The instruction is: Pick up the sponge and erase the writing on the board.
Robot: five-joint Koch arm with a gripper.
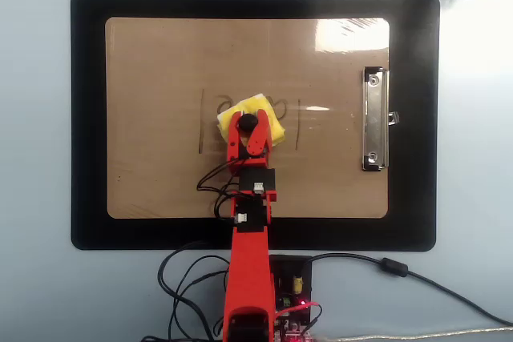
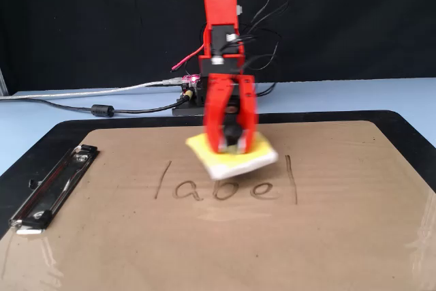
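I see bright, even light; glare on the board (image 1: 353, 34) top right overhead; the sponge (image 2: 231, 155) motion-blurred.
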